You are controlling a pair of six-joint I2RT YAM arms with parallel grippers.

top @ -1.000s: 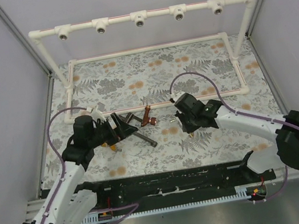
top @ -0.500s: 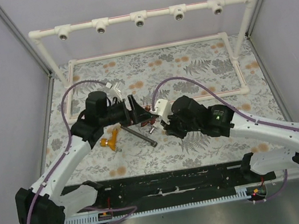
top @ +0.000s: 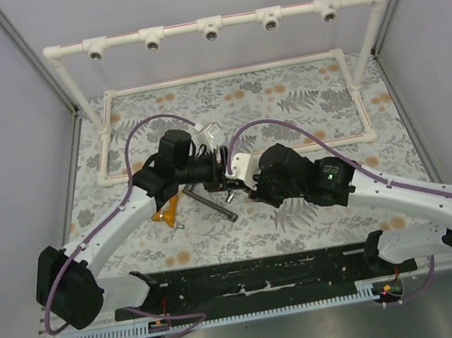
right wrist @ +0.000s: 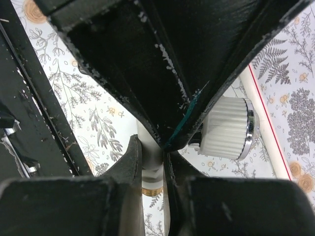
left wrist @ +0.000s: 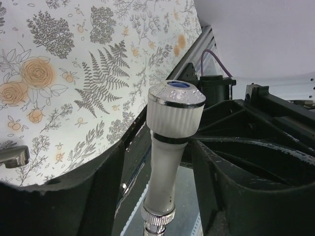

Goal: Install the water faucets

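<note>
My right gripper [right wrist: 155, 157] is shut on the stem of the white faucet [right wrist: 226, 128], just above its brass thread [right wrist: 155, 189]. In the left wrist view the same white faucet [left wrist: 174, 118] stands upright with a ribbed knob and a blue cap. My left gripper [left wrist: 165, 152] is open around the stem, with a gap on each side. In the top view the left gripper [top: 215, 167] and right gripper [top: 241, 177] meet over the mat's middle. The orange-yellow faucet [top: 166, 212] and dark grey faucet [top: 211, 204] lie on the mat. The red-brown faucet is hidden under the grippers.
The white pipe rail [top: 209, 25] with several metal-ringed tee sockets stands at the back. Its floor frame [top: 222, 72] borders the far half of the floral mat [top: 285, 106]. A black rack [top: 254, 278] runs along the near edge. A chrome lever end [left wrist: 12, 156] shows at the left.
My left gripper has swung right from the left side of the mat. My right gripper has moved left with the white faucet. They now meet, and my left fingers stand around the stem.
</note>
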